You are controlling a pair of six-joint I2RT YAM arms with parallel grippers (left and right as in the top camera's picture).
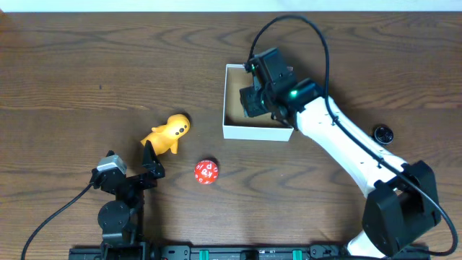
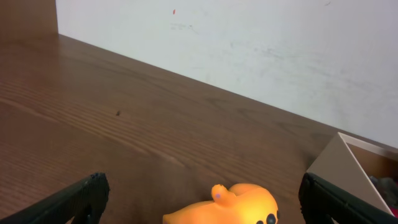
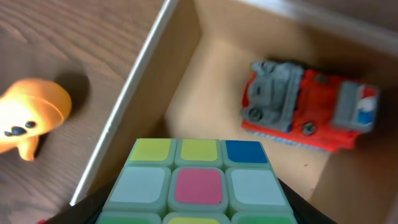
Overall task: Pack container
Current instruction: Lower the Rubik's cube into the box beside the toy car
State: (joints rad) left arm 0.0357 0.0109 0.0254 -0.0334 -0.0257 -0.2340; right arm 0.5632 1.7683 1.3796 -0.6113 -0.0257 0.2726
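Note:
The container is a small white-walled box with a tan inside, right of the table's centre; it also shows in the left wrist view and the right wrist view. A red and grey toy truck lies inside it. My right gripper hangs over the box, shut on a colourful puzzle cube. An orange duck toy lies on the table left of the box. My left gripper is open just in front of the duck, with its fingers well above the table.
A red ball with white marks lies on the table between the duck and the box, nearer the front. A small black round object sits to the right of my right arm. A white wall stands behind the table.

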